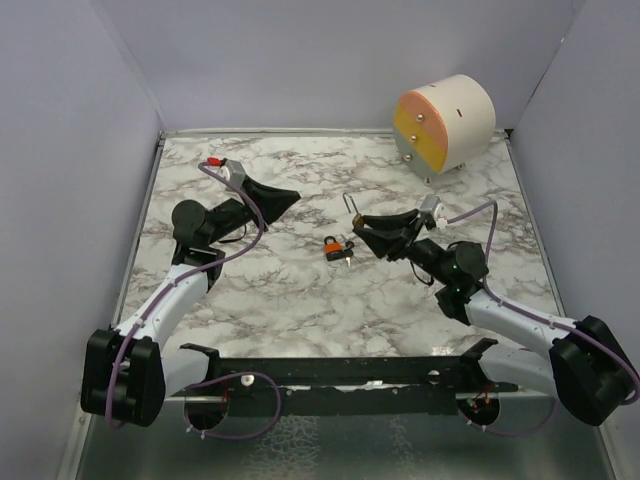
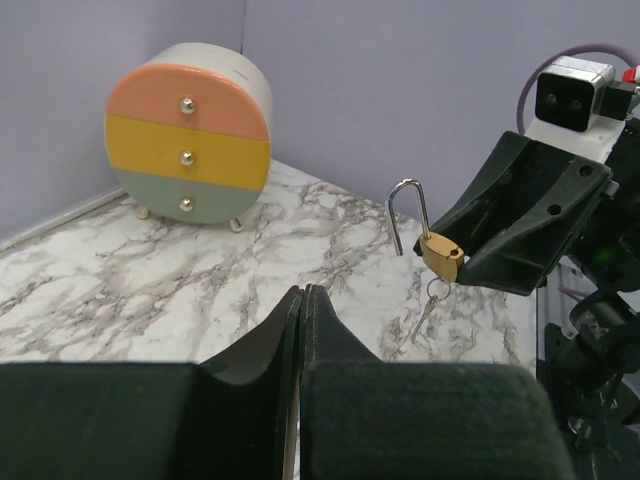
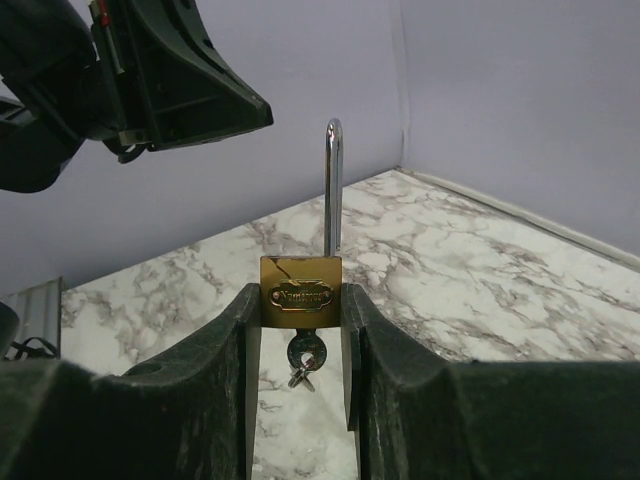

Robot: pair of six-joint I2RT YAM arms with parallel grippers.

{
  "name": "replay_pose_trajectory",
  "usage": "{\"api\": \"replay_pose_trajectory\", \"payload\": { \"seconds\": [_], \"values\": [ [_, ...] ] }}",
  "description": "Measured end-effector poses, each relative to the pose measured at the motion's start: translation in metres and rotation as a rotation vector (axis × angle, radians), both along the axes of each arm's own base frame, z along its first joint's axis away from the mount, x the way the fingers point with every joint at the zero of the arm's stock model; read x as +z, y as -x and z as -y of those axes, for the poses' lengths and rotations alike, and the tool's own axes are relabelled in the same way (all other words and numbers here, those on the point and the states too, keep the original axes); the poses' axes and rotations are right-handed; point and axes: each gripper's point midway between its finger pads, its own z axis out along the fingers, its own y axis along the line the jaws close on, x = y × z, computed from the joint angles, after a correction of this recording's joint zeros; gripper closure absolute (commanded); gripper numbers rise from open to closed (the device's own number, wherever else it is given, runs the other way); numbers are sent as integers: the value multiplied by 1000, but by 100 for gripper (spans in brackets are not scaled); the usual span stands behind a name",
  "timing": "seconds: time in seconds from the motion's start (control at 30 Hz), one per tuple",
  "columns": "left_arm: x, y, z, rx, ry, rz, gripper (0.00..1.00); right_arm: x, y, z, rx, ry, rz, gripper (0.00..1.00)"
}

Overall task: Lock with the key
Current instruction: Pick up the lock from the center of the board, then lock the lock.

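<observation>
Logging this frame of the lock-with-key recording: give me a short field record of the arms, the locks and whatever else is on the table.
right fingers: shut on brass padlock, held off the table
shackle: open, pointing up
key: in the padlock's underside
left fingers: shut, empty, apart from the padlock
orange padlock: lying on the table between the arms
drawer unit: far right corner
</observation>
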Motion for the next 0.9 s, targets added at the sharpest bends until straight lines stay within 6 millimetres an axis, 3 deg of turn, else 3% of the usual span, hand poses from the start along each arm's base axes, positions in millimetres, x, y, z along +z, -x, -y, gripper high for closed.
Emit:
{"api": "replay_pose_trajectory", "payload": {
  "seconds": [0.33, 0.4, 0.63, 0.9],
  "values": [
    [15, 25, 18, -116, -8, 44, 100, 11, 13, -13, 121, -12, 42, 99],
    [21, 43, 30, -201, -26, 85, 100, 12, 16, -12, 131, -20, 61, 99],
    [20, 81, 48, -387, -83, 168, 72, 6, 30, -15, 238, -17, 91, 99],
    [19, 86, 50, -413, -102, 211, 67, 8, 53, -15, 365, 9, 129, 99]
  ]
}}
